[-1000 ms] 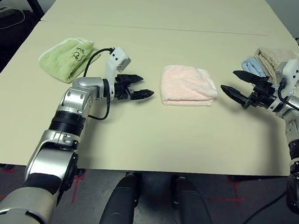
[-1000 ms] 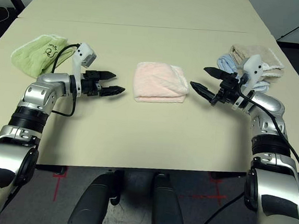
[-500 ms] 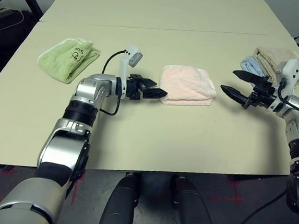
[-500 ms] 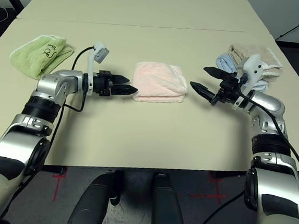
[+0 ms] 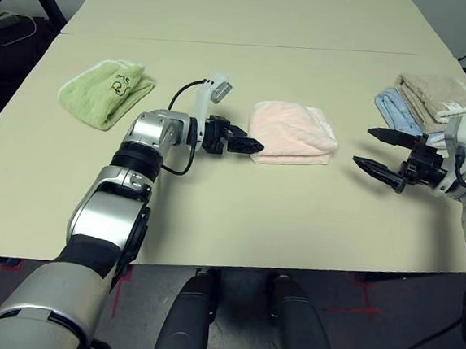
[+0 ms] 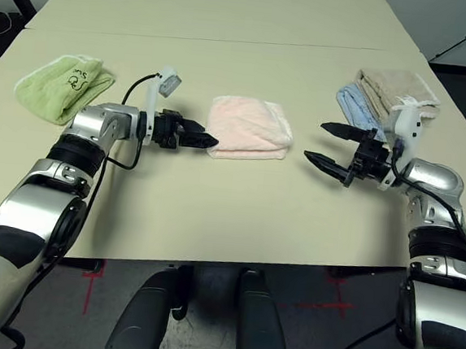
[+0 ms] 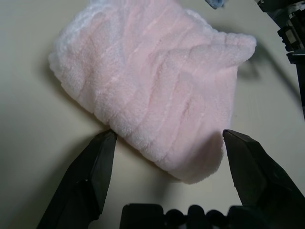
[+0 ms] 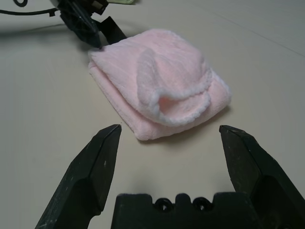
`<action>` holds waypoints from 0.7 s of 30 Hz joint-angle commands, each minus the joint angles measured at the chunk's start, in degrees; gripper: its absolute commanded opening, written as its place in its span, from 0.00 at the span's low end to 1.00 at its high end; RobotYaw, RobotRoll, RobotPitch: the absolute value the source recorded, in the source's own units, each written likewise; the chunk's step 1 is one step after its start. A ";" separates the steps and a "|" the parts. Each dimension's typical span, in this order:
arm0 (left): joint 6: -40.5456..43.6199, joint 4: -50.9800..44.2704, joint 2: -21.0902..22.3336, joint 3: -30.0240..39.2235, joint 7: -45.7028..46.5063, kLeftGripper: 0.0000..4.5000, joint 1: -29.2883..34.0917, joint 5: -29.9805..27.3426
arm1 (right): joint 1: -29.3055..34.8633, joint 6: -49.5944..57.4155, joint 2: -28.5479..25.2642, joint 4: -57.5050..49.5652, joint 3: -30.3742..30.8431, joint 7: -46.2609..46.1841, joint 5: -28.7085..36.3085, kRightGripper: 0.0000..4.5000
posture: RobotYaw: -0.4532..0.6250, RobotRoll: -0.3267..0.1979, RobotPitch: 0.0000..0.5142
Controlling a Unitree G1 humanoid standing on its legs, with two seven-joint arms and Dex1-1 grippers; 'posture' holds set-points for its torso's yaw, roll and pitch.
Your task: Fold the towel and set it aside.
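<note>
At table centre-left, L gripper w/ its two black fingers spread wide, nothing in them; tips right at the near-left edge of the pale pink terry-cloth towel, one finger just beside the fold, other finger off the corner. Can't tell if touching. R gripper likewise splayed and empty, well apart from pink towel on its far side, pointing back toward it.

Pink towel lies mid-table on the cream tabletop, already a compact folded bundle, several layers, scalloped edge curled on top in R wrist view. Fold looks done, a bit lumpy.

Further out: light green folded towel w/ dark embroidery at far left; beige folded towel and pale blue folded towel stacked far right, behind R arm.

Judgement: folding step complete; left = set aside. Pink towel sits in work area, not w/ either pile. Probably L gripper lining up to grasp or push it.
</note>
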 commanded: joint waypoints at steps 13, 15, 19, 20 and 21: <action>5.78 6.13 -4.14 5.76 7.18 1.00 -3.50 -1.38 | -1.45 -3.46 -3.10 4.58 0.13 2.88 -0.86 1.00 | 0.42 0.62 0.40; 8.00 6.70 -4.44 6.29 7.36 1.00 -4.23 -1.77 | -1.53 -3.52 -3.04 4.62 0.20 2.76 -0.92 1.00 | 0.42 0.62 0.40; 11.14 7.10 -4.39 5.09 5.35 1.00 -5.11 -1.11 | -1.85 -4.00 -3.16 5.06 0.26 2.41 -1.26 1.00 | 0.41 0.62 0.40; 11.73 7.27 -4.36 4.87 5.06 1.00 -5.26 -0.95 | -1.93 -4.08 -3.19 5.16 0.27 2.31 -1.35 1.00 | 0.41 0.62 0.40; 12.13 7.36 -4.34 4.76 4.93 1.00 -5.34 -0.85 | -1.99 -4.13 -3.19 5.23 0.25 2.24 -1.43 1.00 | 0.41 0.62 0.40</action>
